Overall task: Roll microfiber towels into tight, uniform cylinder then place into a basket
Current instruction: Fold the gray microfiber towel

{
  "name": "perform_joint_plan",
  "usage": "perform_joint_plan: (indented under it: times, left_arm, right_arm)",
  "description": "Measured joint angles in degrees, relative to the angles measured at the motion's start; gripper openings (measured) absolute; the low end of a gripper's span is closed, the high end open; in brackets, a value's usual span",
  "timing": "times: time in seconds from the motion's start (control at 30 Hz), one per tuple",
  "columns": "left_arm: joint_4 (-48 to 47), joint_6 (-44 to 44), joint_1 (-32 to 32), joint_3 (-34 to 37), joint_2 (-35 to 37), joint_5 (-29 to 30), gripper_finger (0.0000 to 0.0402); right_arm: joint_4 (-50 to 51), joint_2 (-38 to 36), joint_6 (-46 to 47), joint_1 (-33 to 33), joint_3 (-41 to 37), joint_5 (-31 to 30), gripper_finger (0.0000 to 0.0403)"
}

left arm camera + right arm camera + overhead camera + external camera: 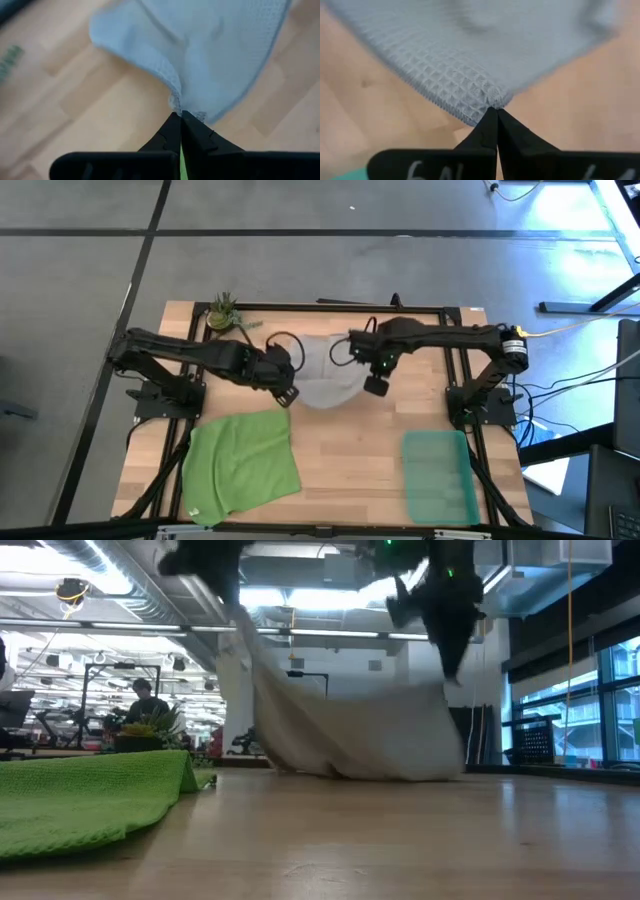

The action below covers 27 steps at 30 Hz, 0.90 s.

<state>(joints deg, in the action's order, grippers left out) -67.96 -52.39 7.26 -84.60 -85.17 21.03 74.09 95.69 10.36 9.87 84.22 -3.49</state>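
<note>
Evidently I'm early: left gripper (287,394) and right gripper (374,386) each pinch a corner of the grey towel (325,376), hanging at twelve o'clock. Nothing looks rolled; green towel (243,460) lies flat at seven, basket (438,475) apparently empty at five.

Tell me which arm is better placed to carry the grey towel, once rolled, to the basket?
Probably the right. Both hands pinch corners of the grey towel, left hand and right hand, but the basket lies on the right arm's side.
</note>
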Motion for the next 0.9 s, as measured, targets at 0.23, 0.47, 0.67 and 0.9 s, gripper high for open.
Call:
perform_joint_plan:
  times: [0.23,0.47,0.67,0.9]
  left_arm:
    - [-9.73,-1.44,-2.74,-11.17,0.02,7.4,0.0]
    - [-16.09,-0.5,-6.77,-20.72,0.02,12.41,0.0]
    - [-16.48,4.22,-10.39,-27.43,0.04,18.88,0.0]
    - [-16.64,7.82,-16.27,-30.12,0.04,10.98,0.0]
  right_arm:
    - [6.42,-2.68,-1.69,1.48,12.46,-9.05,0.0001]
    - [9.72,-5.88,-1.7,5.08,21.53,-16.06,0.0001]
    - [9.96,-6.68,-3.05,9.43,27.73,-19.28,0.0]
    - [9.96,-6.66,-5.28,13.84,29.94,-17.02,0.0]
